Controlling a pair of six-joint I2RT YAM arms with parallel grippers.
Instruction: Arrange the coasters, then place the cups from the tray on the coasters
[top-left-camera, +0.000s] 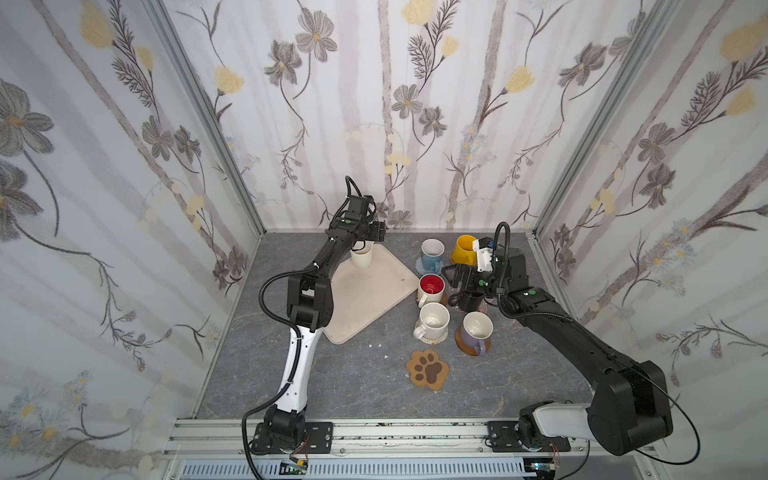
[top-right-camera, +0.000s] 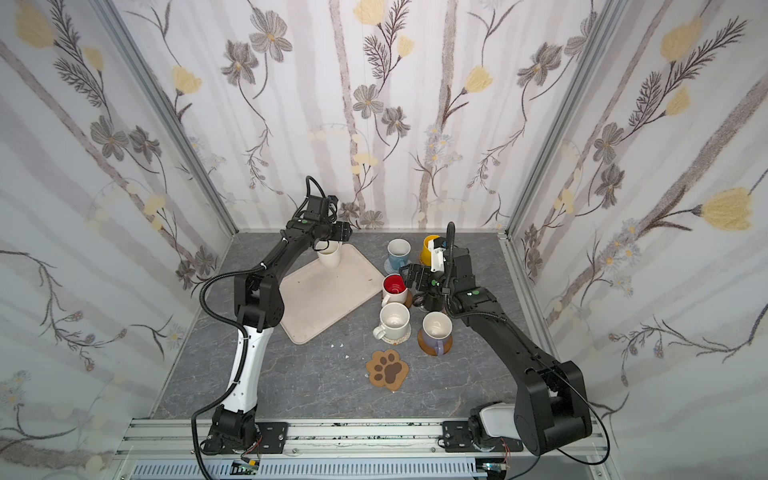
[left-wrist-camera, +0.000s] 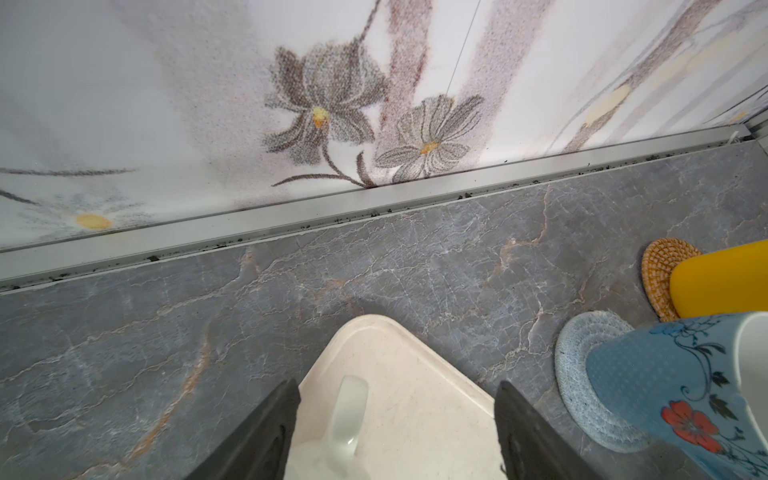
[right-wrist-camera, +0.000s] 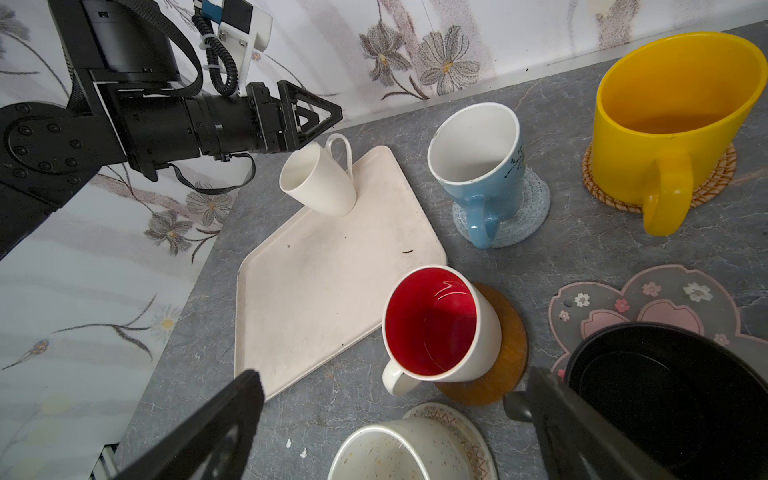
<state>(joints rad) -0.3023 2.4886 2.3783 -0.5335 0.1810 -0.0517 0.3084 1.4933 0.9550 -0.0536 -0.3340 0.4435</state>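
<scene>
Hovering my left tool (right-wrist-camera: 327, 117), jaws apart, over the last white cup (top-left-camera: 361, 258) on the tray (top-left-camera: 374, 299), I next need to grip it and carry it to the bare paw-print coaster (top-left-camera: 428, 370).

left wrist view: white cup (left-wrist-camera: 349, 415) cropped by the bottom edge, only a blurred handle shows. left gripper (left-wrist-camera: 397, 399) fingers run off that edge too. blue cup (left-wrist-camera: 665, 386) and yellow cup (left-wrist-camera: 723, 282) cut by the side edge. both top views: black cup (top-left-camera: 471, 301) mostly under the right gripper (top-left-camera: 453, 278), yellow cup half behind the camera housing (top-left-camera: 484, 254). right wrist view: black cup and speckled cup (right-wrist-camera: 395, 453) cropped, flower coaster (right-wrist-camera: 648, 299) partly covered. white specks (top-left-camera: 379, 345) on the table (top-left-camera: 353, 386): too small to identify.
</scene>
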